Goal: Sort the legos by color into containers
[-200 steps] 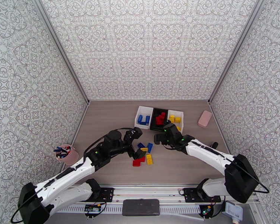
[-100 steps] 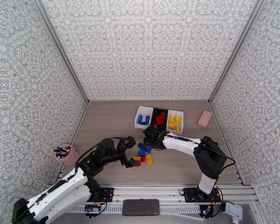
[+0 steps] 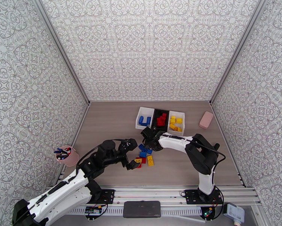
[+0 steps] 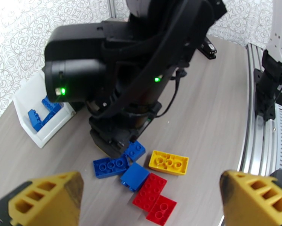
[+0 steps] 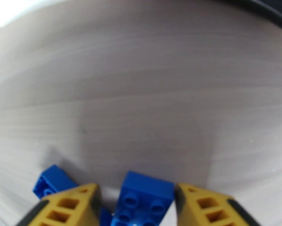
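From above, three joined bins (image 3: 137, 121) sit mid-tabletop (image 3: 110, 125), with blue bricks in the left white one, red in the black one and yellow in the right white one. At their 6 o'clock lies a loose pile (image 3: 150, 160) of blue, red and yellow bricks. The right tool (image 3: 144, 145) points down at the pile's 12 o'clock edge. The left tool (image 3: 135, 163) hangs at its 8 o'clock edge. A pink cup of pens (image 3: 67, 156) stands far off at 9 o'clock, and a pink block (image 3: 206, 119) lies at the bins' 3 o'clock.

On the left wrist, the yellow fingers (image 4: 46, 196) are spread wide with nothing between them. The right tool's black body blocks most of the bins and stands on blue bricks. A yellow brick (image 4: 169, 162) lies at its 4 o'clock, with red bricks (image 4: 150, 189) nearer the camera.

On the right wrist, the fingers (image 5: 212, 208) stand narrow around a blue brick (image 5: 144, 198). One finger is against it and a slit shows on the other side, so I cannot tell whether it is clamped.
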Available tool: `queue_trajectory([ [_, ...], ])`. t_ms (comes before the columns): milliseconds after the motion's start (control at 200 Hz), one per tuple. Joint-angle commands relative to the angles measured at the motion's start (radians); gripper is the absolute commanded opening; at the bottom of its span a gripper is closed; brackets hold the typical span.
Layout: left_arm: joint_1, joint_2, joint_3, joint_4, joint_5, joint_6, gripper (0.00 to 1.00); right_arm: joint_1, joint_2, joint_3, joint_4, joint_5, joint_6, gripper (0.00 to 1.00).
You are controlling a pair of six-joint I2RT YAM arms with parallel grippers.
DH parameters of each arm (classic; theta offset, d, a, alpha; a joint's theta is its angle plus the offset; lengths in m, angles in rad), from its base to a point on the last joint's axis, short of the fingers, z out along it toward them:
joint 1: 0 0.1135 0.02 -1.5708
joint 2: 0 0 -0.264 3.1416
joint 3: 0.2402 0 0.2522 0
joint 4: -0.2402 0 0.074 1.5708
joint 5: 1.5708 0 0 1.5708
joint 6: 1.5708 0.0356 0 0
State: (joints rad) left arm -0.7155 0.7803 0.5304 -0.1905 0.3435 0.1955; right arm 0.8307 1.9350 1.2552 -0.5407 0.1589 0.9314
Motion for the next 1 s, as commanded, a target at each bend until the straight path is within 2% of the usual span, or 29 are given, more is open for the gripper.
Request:
queue_trajectory([
  [0, -0.006, 0.004, -0.019, 0.023, -0.008, 0.010, 1.00, 0.001, 0.012, 0.028, -0.018, -0.007, 0.009, 0.45],
  [180, -0.007, 0.004, -0.020, 0.026, -0.011, 0.013, 1.00, 0.001, 0.007, 0.027, -0.024, -0.004, 0.008, 0.36],
  [470, -0.005, -0.007, -0.023, 0.041, -0.040, 0.001, 1.00, 0.001, -0.035, 0.021, -0.025, 0.006, -0.012, 0.32],
  [770, 0.006, -0.012, -0.026, 0.083, -0.089, -0.040, 1.00, 0.001, -0.208, -0.078, 0.145, 0.011, -0.175, 0.30],
  [995, 0.004, -0.010, -0.038, 0.142, -0.103, -0.076, 1.00, -0.002, -0.287, -0.040, 0.166, 0.083, -0.353, 0.30],
])
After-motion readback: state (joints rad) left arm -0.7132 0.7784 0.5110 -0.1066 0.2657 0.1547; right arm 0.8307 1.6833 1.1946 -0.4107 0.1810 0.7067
